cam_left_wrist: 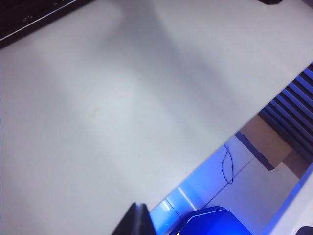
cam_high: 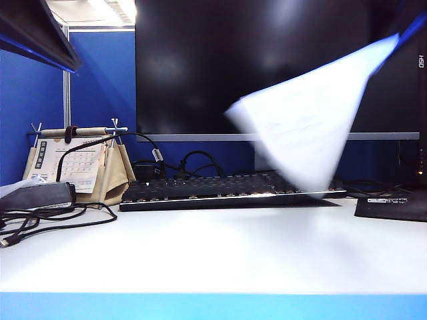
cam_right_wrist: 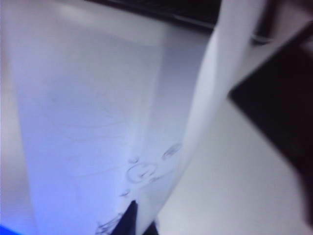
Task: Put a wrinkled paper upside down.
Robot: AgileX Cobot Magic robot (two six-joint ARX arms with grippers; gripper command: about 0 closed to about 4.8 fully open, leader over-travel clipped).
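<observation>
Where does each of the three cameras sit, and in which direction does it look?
Exterior view: low at the table's front edge, facing the keyboard, monitor and calendar; the paper hangs blurred at upper right; both grippers partly visible.
Left wrist view: above the bare table, looking down; one dark fingertip of the left gripper shows.
Right wrist view: looking down along the paper held by the shut right gripper.
Shared: paper, table, keyboard edge.
</observation>
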